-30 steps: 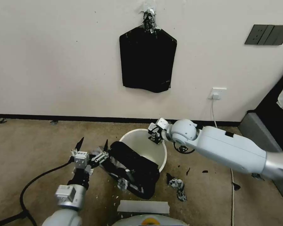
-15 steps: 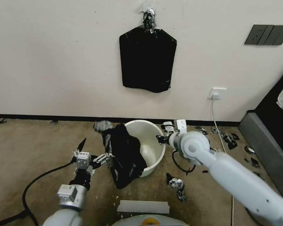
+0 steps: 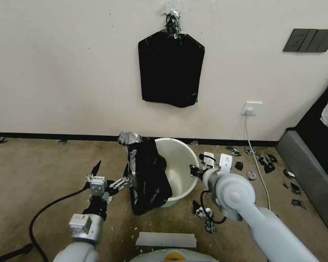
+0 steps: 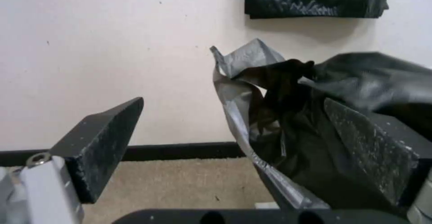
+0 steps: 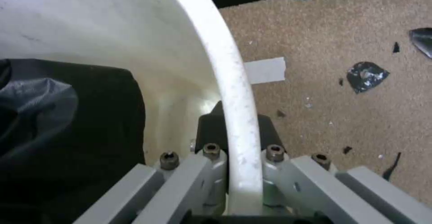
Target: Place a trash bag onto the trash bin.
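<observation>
Our right gripper (image 3: 194, 171) clamped on trash bin (image 3: 180, 160) rim, one finger inside wall, one outside; right wrist view shows rim (image 5: 234, 92) pinched between black pads. Bin tilted on carpet (image 3: 43, 163), mouth facing us. Trash bag (image 3: 149, 176) draped over bin's left rim, crinkled silver-grey tip poking up, rest hanging down outer wall to floor. Our left gripper (image 3: 111, 174) just left of bag, fingers spread wide; right finger (image 4: 373, 149) beside bag's left edge, left finger (image 4: 101, 143) free. Black plastic scraps (image 3: 266, 162) scattered right of bin.
</observation>
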Tool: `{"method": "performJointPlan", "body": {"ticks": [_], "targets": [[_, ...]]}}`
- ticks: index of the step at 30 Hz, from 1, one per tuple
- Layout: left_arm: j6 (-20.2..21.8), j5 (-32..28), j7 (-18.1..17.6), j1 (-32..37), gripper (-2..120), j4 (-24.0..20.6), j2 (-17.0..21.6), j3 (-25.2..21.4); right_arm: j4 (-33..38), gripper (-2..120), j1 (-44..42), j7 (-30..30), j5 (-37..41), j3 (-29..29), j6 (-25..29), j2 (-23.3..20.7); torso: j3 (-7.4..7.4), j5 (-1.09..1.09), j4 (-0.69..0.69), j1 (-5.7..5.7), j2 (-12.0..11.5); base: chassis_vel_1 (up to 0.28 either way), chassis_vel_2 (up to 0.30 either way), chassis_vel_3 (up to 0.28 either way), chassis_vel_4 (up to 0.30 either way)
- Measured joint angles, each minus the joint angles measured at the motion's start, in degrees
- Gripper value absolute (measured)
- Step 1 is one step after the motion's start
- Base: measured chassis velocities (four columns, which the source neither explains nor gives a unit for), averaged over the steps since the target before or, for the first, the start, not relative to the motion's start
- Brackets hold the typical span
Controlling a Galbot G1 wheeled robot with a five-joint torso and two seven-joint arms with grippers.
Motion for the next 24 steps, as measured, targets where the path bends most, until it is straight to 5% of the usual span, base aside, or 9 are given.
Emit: {"method": "performJointPlan", "body": {"ticks": [24], "targets": [[-0.1,-0.3,0.0,0.2,100,-0.7,0.3,-0.6,-3.0,2,-6.6,-0.4,-10.6,-0.9,0.1,3.8,0.0,0.0,0.0,0.0,0.0,0.0,0.0,0.0,0.0]]}}
